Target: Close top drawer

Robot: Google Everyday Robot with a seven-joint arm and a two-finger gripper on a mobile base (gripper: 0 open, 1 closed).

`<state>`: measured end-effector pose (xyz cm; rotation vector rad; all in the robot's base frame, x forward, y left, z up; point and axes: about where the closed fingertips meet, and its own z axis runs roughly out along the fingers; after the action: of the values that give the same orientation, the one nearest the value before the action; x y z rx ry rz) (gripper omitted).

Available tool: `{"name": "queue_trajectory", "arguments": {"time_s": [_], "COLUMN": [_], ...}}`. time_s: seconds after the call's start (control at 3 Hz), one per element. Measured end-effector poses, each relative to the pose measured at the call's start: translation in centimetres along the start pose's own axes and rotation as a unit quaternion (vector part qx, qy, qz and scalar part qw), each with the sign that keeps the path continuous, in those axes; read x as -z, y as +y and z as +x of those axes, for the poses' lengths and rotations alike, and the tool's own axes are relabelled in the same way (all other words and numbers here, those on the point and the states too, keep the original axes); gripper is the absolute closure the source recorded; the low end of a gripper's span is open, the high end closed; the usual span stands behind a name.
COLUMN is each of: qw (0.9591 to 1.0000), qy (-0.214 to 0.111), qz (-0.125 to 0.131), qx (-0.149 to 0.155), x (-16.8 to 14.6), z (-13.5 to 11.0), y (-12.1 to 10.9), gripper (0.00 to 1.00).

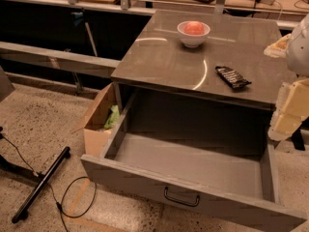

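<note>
The top drawer (pixel 183 166) of the grey cabinet is pulled far out and looks empty inside. Its tall grey front panel faces the lower edge of the camera view, with a black bail handle (pixel 181 197) at its centre. My gripper (pixel 289 112), a cream-coloured piece below the white arm (pixel 299 42), hangs at the right edge of the view. It is beside and above the drawer's right side wall and not touching the handle.
On the cabinet top (pixel 164 57) stand a white bowl (pixel 193 34) with a red fruit and a dark snack bar (pixel 232 77). An open cardboard box (pixel 99 124) sits on the floor left of the drawer. A black stand leg (pixel 41 185) and cable lie at lower left.
</note>
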<state>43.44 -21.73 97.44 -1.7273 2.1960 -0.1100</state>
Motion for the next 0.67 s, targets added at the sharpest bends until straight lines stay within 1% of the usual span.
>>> {"name": "queue_trajectory", "arguments": {"time_s": [0.33,0.67], "qw": [0.9996,0.9986], "qy": [0.000,0.003], "qz": [0.026,0.049], "qx": [-0.010,-0.019], "x": [-0.6,-2.7], "z": [1.3,3.6], "y": [0.9,1.8], "gripper": [0.15,0.46]}}
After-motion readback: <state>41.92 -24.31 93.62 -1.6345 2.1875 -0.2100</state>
